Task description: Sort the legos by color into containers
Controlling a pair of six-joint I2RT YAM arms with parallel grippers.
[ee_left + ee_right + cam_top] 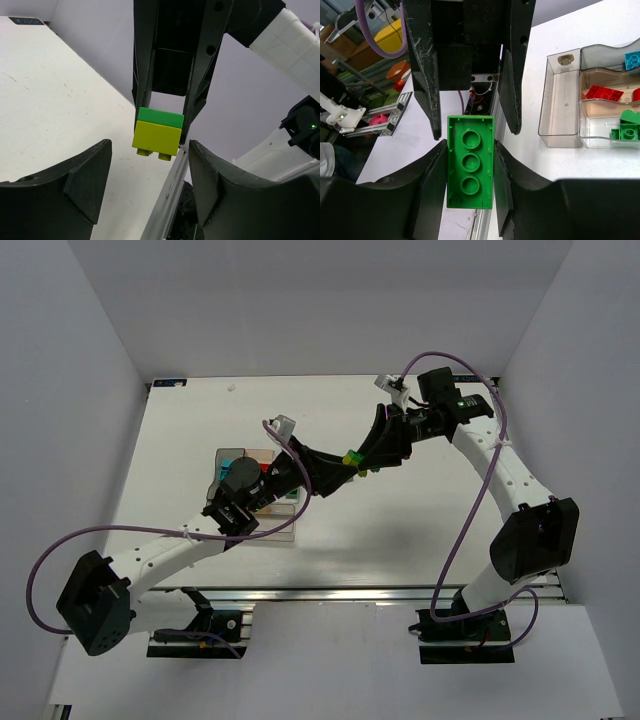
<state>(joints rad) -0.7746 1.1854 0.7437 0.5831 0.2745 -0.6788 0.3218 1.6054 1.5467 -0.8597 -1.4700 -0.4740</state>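
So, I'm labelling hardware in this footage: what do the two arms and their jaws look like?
Both the left arm and right arm have white links, black joint housings and black, curved jaws. A purple cable loops along each.

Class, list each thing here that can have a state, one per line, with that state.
Right gripper: shut on the green brick.
Left gripper: open, gripping nothing.
Green brick: held off the table, joined to the lime brick.
Lime brick: stuck to the green brick, studs exposed.
Containers: open-topped, partly filled with sorted bricks.
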